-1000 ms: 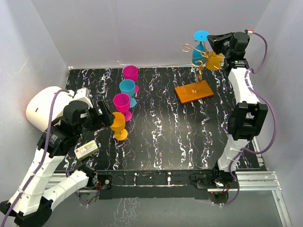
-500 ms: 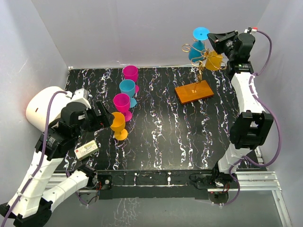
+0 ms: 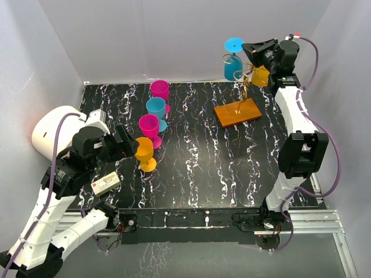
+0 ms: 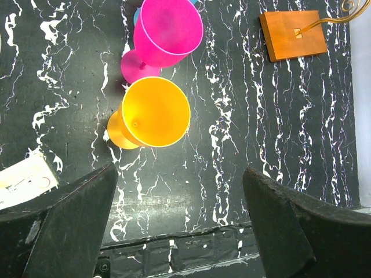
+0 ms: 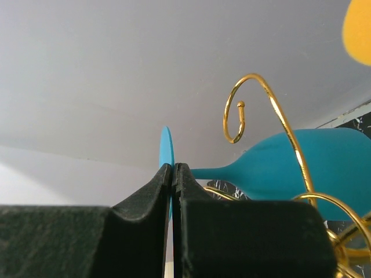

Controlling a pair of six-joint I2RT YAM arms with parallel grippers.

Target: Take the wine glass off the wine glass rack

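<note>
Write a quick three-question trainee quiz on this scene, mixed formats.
1. True or false: the left end effector is closed on the standing orange glass.
2. What does the right end effector grip? A) the rack's orange base B) the blue wine glass C) a magenta glass
3. How many glasses stand upright on the table?

Key: 1 false, its jaws are wide open with nothing between them. 2 B. 3 four.
</note>
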